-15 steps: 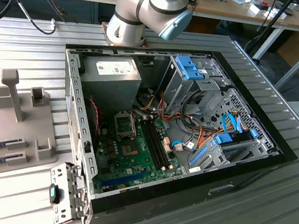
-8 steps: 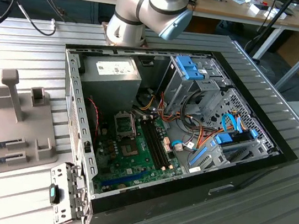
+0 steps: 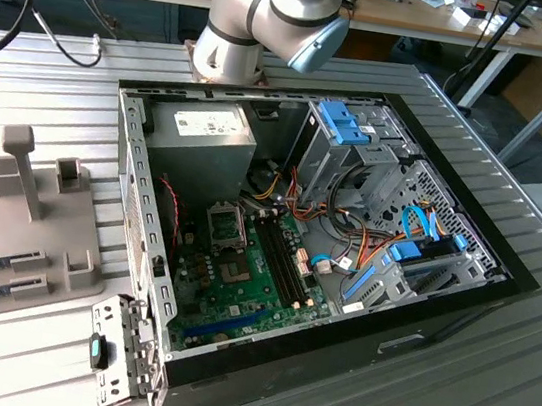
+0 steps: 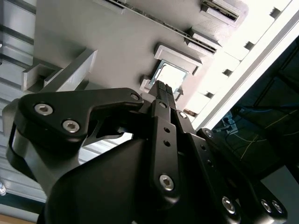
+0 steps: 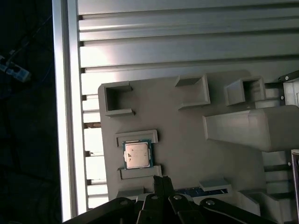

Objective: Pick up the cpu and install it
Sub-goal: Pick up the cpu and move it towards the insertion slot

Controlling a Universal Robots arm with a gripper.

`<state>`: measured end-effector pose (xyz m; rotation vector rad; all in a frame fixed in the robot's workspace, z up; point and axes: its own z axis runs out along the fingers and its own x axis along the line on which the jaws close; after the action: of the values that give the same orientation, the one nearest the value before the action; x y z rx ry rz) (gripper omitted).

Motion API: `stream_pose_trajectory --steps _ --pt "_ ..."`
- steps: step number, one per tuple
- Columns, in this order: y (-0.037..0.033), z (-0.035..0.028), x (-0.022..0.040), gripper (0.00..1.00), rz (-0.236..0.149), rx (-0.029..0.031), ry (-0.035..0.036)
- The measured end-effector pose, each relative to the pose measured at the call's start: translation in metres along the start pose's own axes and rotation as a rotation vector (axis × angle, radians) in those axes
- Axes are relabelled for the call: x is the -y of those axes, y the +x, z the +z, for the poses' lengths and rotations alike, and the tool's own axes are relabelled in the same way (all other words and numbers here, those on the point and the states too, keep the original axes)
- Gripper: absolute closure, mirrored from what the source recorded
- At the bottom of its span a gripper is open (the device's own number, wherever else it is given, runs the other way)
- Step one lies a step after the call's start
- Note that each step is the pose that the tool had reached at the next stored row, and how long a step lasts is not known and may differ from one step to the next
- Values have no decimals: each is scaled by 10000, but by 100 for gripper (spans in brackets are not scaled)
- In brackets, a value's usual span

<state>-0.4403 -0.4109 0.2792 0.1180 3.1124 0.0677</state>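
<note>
One cpu point(image 5: 137, 154) lies flat, silver top up, in a shallow square recess of the grey holder plate point(image 5: 187, 140). The gripper point(image 5: 162, 178) hovers near it without touching, its fingers pressed together on nothing. In the exterior view the plate sits at nine o'clock from the open computer case point(image 3: 328, 231), and the arm point(image 3: 273, 11) at the case's twelve o'clock.

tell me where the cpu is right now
In the first wrist view the cpu lies flat in a recess of the grey holder tray, between two raised lips, close to the gripper but not touching it.
</note>
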Motion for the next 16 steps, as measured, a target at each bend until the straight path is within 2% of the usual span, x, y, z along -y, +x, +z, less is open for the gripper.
stream_pose_trajectory --steps 16 --pt "2 99 4 89 0 -1 1"
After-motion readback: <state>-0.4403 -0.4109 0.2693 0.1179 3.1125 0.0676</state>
